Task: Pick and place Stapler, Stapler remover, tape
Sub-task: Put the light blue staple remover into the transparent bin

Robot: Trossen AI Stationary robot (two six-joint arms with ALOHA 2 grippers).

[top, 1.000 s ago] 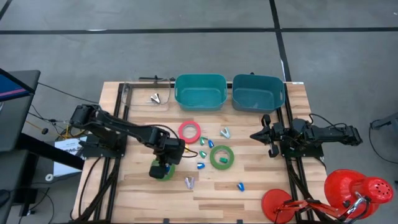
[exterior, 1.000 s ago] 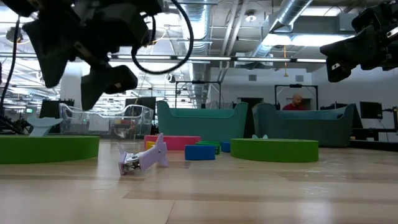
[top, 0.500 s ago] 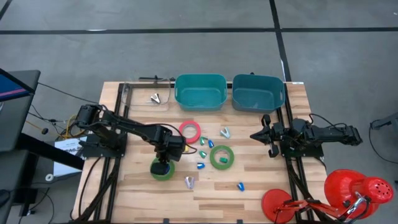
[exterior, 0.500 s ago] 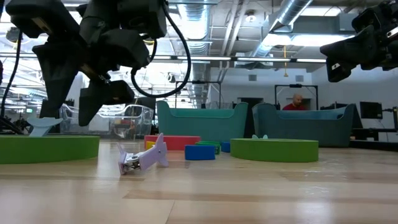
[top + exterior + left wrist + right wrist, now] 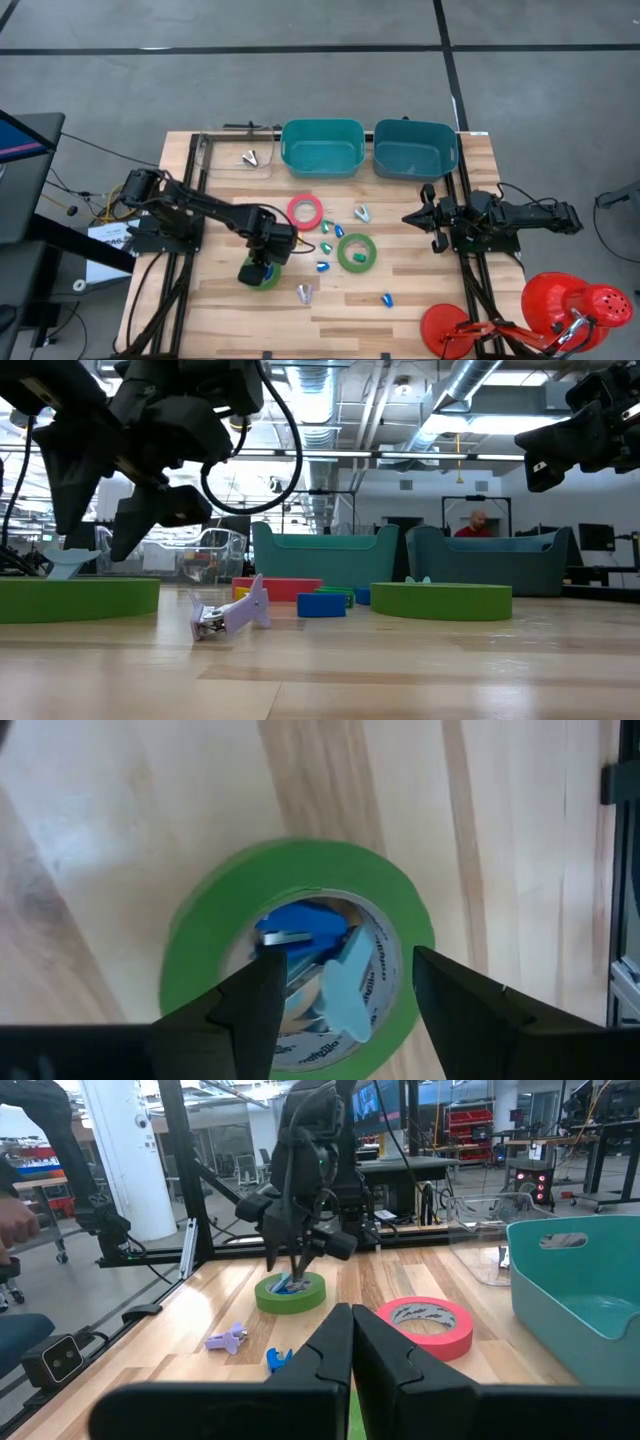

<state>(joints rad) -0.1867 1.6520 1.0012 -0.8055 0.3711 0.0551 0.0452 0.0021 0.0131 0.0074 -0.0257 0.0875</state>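
A green tape roll lies flat on the wooden table at the near left. In its open centre sit a small blue stapler and a pale-blue stapler remover. My left gripper hangs open just above that centre, pointing steeply down, one finger on either side of the remover, touching nothing that I can see. A pink-red tape roll and a second green roll lie flat mid-table. My right gripper waits shut and level at the right edge.
Two teal bins stand at the far edge, with a clear tray to their left. Small coloured pieces lie between the rolls, among them a purple one and a blue one. A person sits far behind the table.
My left gripper has tipped to point more steeply down and has sunk slightly toward the green roll's centre. The roll and the pieces inside it have stayed where they were.
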